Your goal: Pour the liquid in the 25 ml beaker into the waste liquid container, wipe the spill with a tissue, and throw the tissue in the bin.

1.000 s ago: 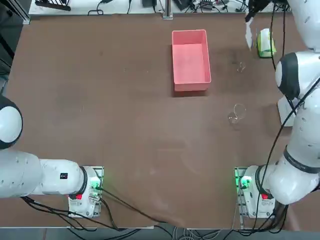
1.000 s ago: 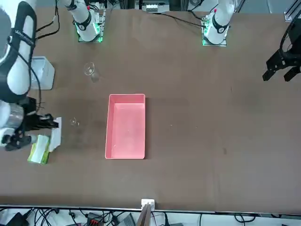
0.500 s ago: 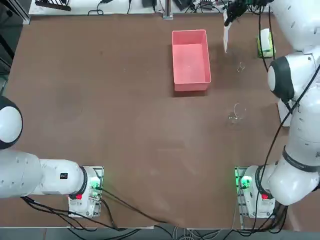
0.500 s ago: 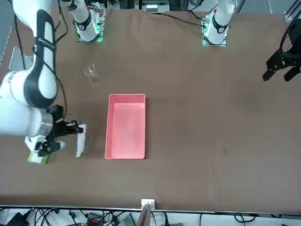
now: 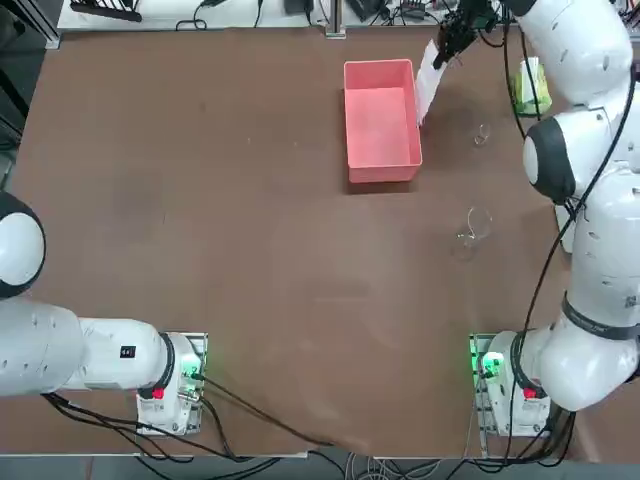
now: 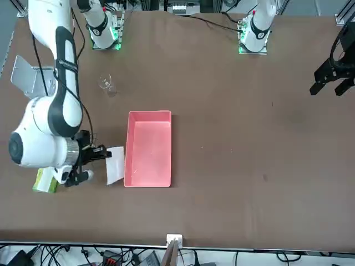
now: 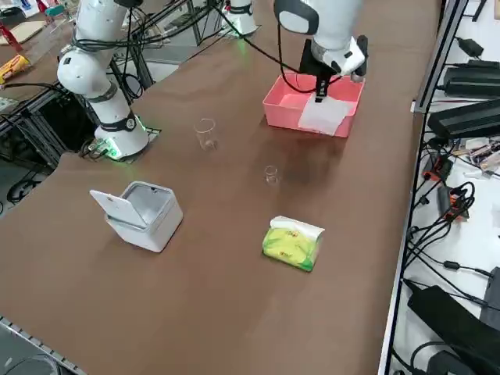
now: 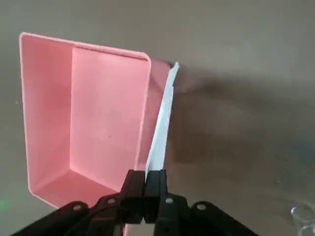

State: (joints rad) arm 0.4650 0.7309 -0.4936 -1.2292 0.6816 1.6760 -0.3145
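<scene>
Tissue [image 8: 160, 132] edge-on in right gripper [image 8: 144, 189], wrist view.

the waste liquid container [image 5: 380, 120] crowds the right gripper [image 5: 441, 52]; bare table [image 5: 250, 230] elsewhere.

A white tissue [image 6: 115, 164] hangs beside the pink waste liquid container [image 6: 148, 180], with a green tissue pack [image 7: 293, 243] and pale grey bin [image 7: 144, 212] on the brown table [image 5: 250, 250].
</scene>
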